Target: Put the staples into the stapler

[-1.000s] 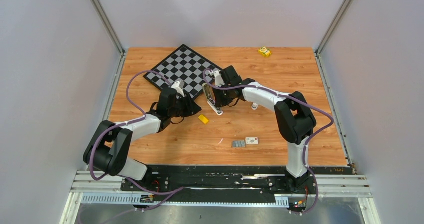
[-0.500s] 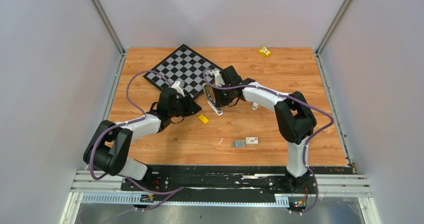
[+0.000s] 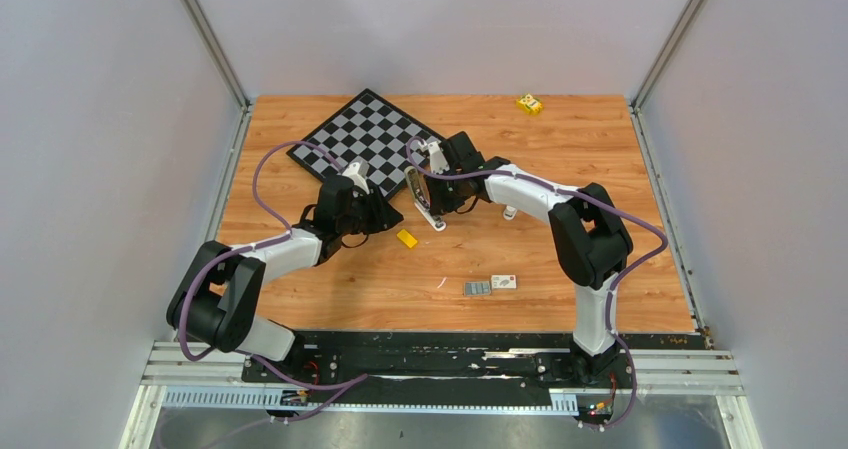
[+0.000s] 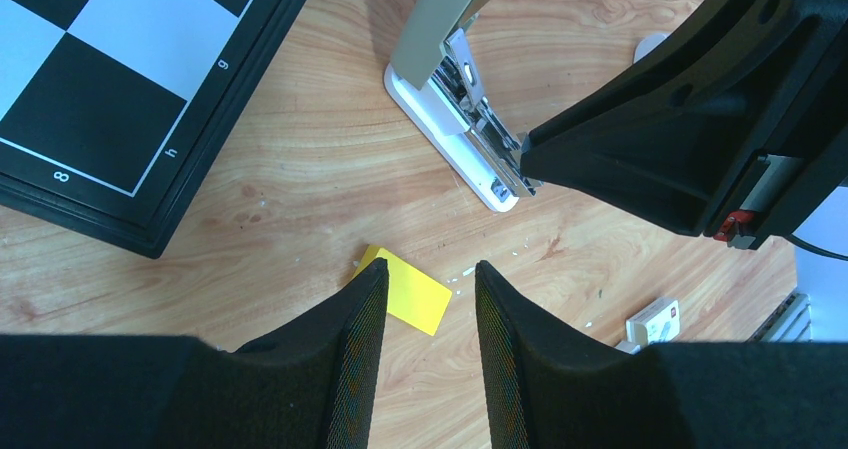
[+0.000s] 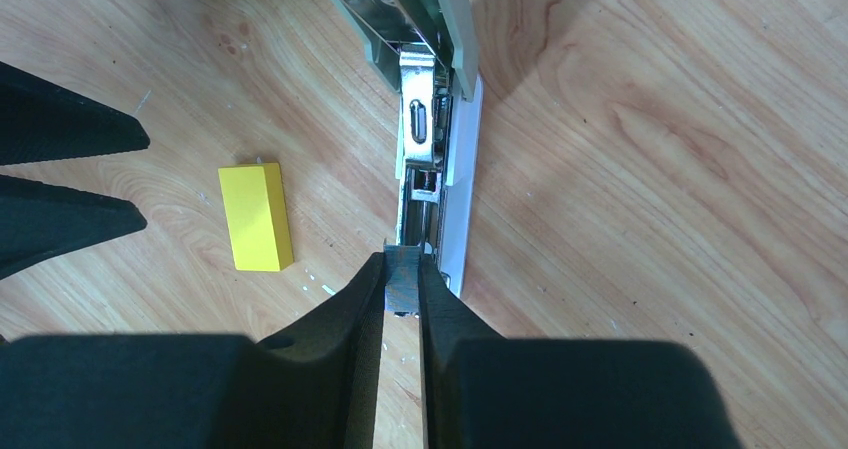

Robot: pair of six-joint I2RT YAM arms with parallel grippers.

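Observation:
The stapler (image 3: pixel 420 197) lies open on the wooden table, its grey-olive top (image 4: pixel 450 9) swung up off the shiny metal tray (image 5: pixel 420 159) and white base (image 5: pixel 462 169). My right gripper (image 5: pixel 402 257) is shut on a short silvery strip of staples (image 5: pixel 402 283), held at the near end of that tray. In the top view the right gripper (image 3: pixel 432 207) sits right over the stapler. My left gripper (image 4: pixel 430 264) hovers open just left of the stapler, with nothing between its fingers. More staples (image 3: pixel 477 288) lie on the table further forward.
A yellow block (image 4: pixel 410 294) lies under the left gripper's fingertips, also seen as the yellow block (image 5: pixel 256 216). A chessboard (image 3: pixel 370 134) sits behind on the left. A small white box (image 3: pixel 504 282) lies beside the loose staples. A small yellow object (image 3: pixel 529 103) rests at the back edge.

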